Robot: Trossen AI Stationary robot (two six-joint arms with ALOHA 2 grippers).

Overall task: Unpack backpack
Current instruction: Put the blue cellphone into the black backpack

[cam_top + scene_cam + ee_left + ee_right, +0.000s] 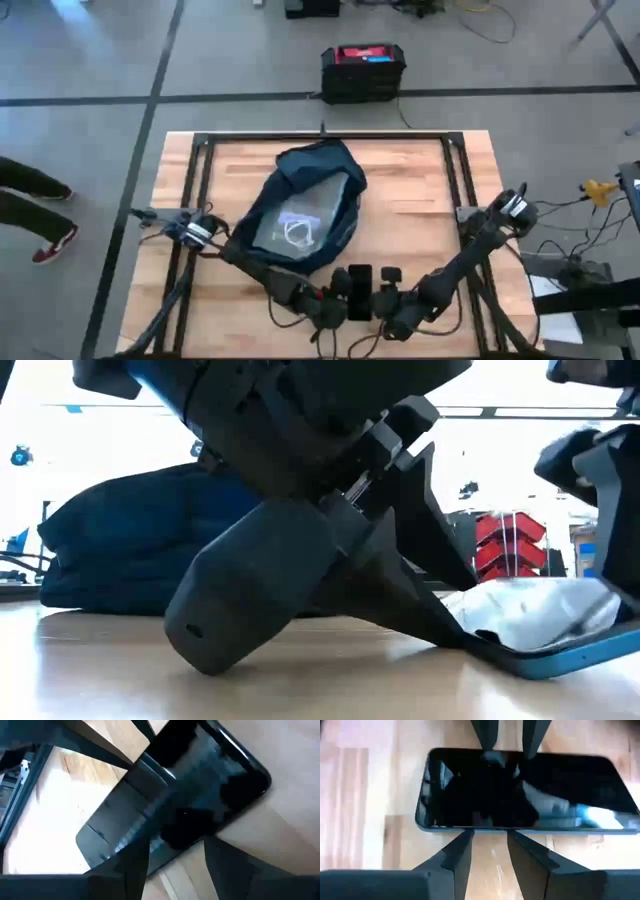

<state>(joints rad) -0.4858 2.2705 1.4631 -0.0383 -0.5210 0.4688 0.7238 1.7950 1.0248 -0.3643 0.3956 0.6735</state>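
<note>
The dark navy backpack (305, 205) lies on its back mid-table, mouth open, pale lining (295, 230) showing; in the low view it is a dark mound (140, 545). A black phone in a blue case (360, 290) lies in front of it near the table's near edge, screen up (520, 790). In the low view its screen (540, 620) faces the camera somewhat, so it looks tipped. My left gripper (340, 290) stands at the phone's left long edge, open. My right gripper (383, 292) stands at the right long edge, open. My left gripper meets the phone's left long edge (506, 756) with both fingertips (489, 751), coming slanting down from the table's left, across the phone. In the low view one finger (430, 580) runs down to the blue case edge (475, 645). Nothing is pinched between the fingers. My right gripper has both fingertips (469, 834) at the phone's right long edge (490, 827), coming from the table's right, across the phone. I cannot tell whether they touch it. The phone does not sit between the fingers.
Black frame rails (205, 150) run along the table's sides and far edge. A rigid black box with a red top (363, 70) stands on the floor beyond the far edge. A person's legs and shoe (50, 245) show left of the table. Bare wood lies right of the backpack (420, 200).
</note>
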